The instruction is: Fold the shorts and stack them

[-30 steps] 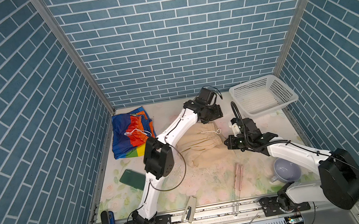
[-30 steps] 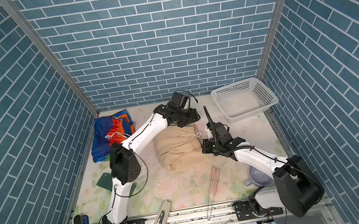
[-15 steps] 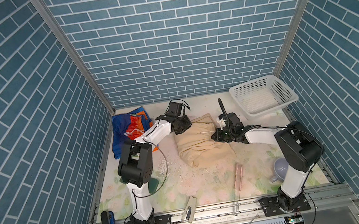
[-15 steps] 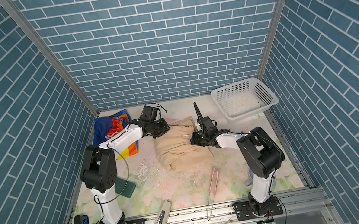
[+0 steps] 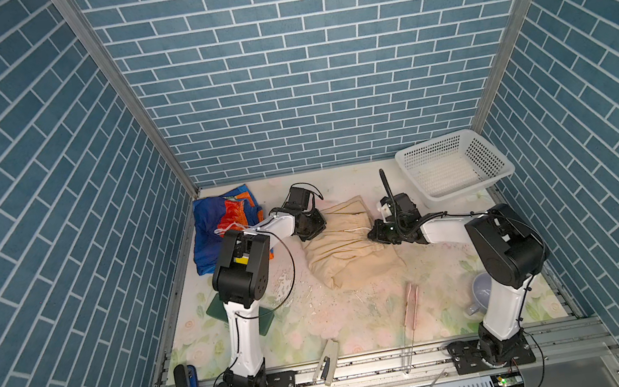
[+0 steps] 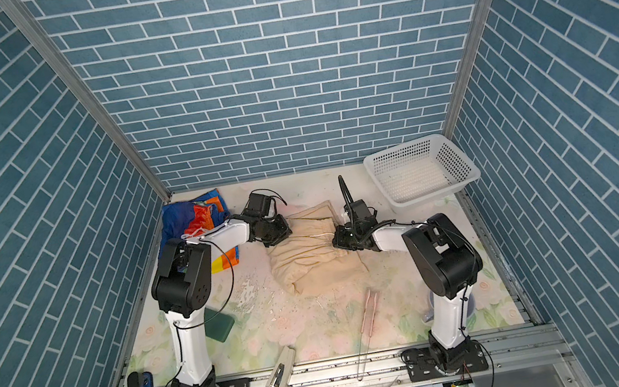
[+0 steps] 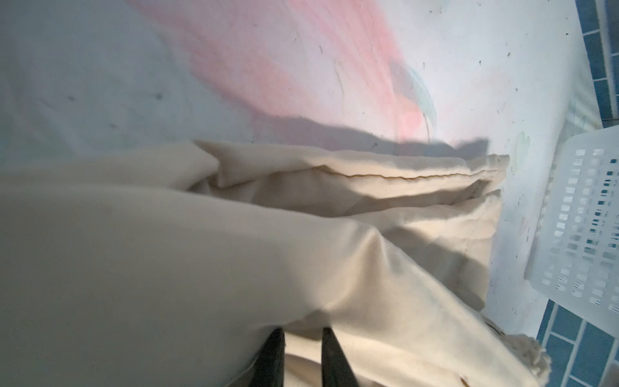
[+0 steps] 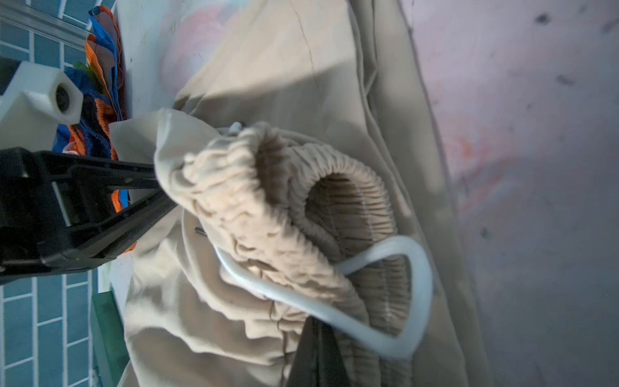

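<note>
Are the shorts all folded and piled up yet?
Not yet. One pair looks finished: the rainbow shorts lie folded in the back corner. In hand: the left gripper and right gripper each pinch the rumpled beige shorts, the right at the waistband. To do: fold the beige pair, then stack them.

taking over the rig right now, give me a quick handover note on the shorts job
Left gripper: shut on the left edge of the beige shorts.
Right gripper: shut on their gathered waistband, by the white drawstring.
Beige shorts: mid-table, bunched and creased.
Rainbow shorts: folded in the far left corner, neither gripper on them.
Done: rainbow pair folded, nothing stacked.
Left: fold the beige pair, stack them.
</note>
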